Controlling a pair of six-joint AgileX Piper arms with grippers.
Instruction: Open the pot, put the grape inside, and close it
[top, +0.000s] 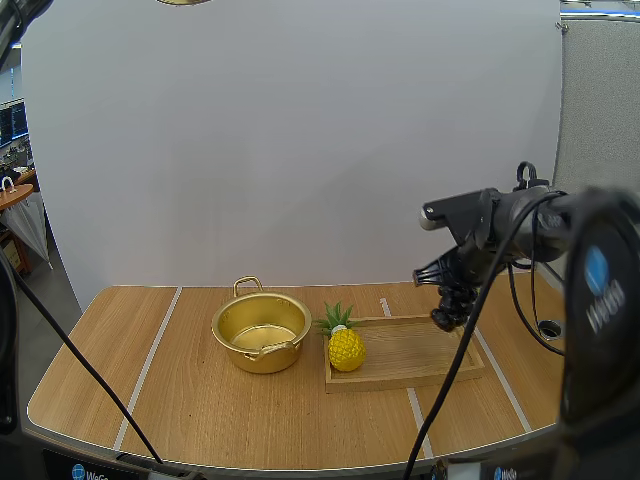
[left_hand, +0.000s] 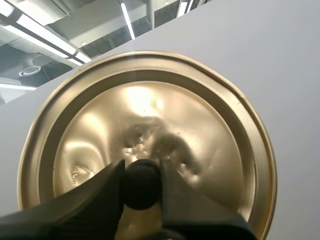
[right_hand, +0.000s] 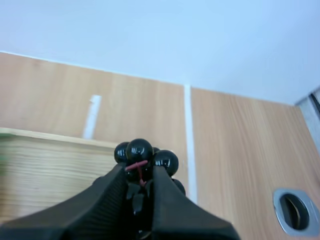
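Up off the table (top: 200, 410), left claw (left_hand: 141, 172): pinching the black knob (left_hand: 141, 185) of the lid (left_hand: 150, 115) and holding it in the air, away from the pot.
Lid: thin gold metal, a round shallow dome with a rolled rim. It is shiny and dented around the knob, which is a matt black ball.
Pot (top: 262, 358): sits left of the table's centre, just beside the tray's left end. It is open and looks empty. Polished gold metal, round and low-walled, with loop handles at front and back.
Pineapple (top: 346, 348): stands on the tray's left end, between the pot and the grape bunch. Yellow bumpy body, green spiky crown.
Tray (top: 420, 355): lies right of the table's centre. Pale wood, rectangular, with a low rim and the grain running along its length.
Right claw (right_hand: 137, 172): pinching the grape bunch (right_hand: 140, 152) at its stem, lifted over the tray's right end.
Grape bunch: glossy black round beads clustered around a red tie, well apart from the pot.
Done: the lid is off and the grape bunch is picked up.
Left: by my reading, carry the bunch leftward past the pineapple, drop it into the pot, then set the lid back on.
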